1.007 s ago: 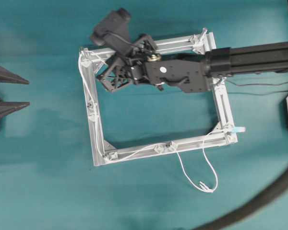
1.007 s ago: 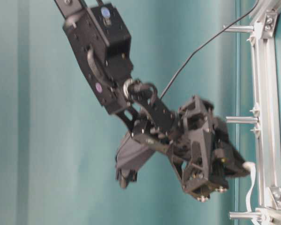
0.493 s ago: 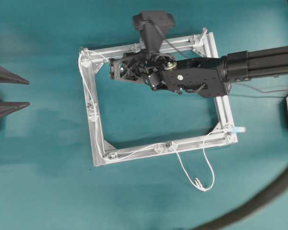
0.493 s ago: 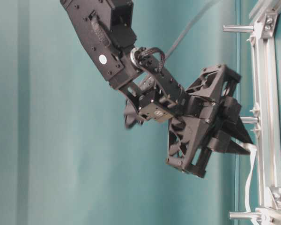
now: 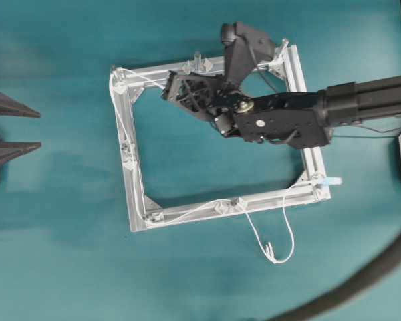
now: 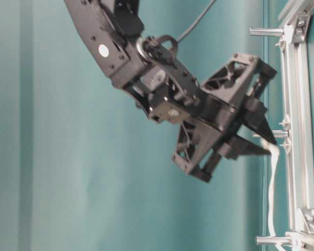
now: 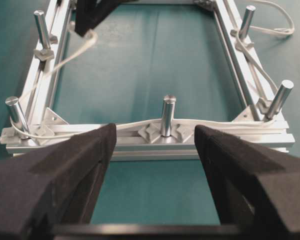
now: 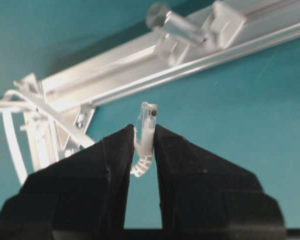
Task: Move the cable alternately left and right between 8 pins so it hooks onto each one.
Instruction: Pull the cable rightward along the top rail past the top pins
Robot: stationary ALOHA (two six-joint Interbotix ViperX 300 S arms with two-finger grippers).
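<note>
Risk: right hand [image 8: 144, 150] pinches only the clear plug [image 8: 146, 127] at the cable [image 5: 125, 120] end, so a tug against the hooked pins [image 7: 168, 114] could pull it out, or the run could lift off a pin. Cable runs from those fingertips along the frame [image 5: 307, 154] sides, slack looping onto the bench [image 5: 67, 267]. Left hand [image 7: 152, 150] gapes empty, well apart

White cable [image 5: 128, 144] along frame pins [image 7: 168, 115]
</note>
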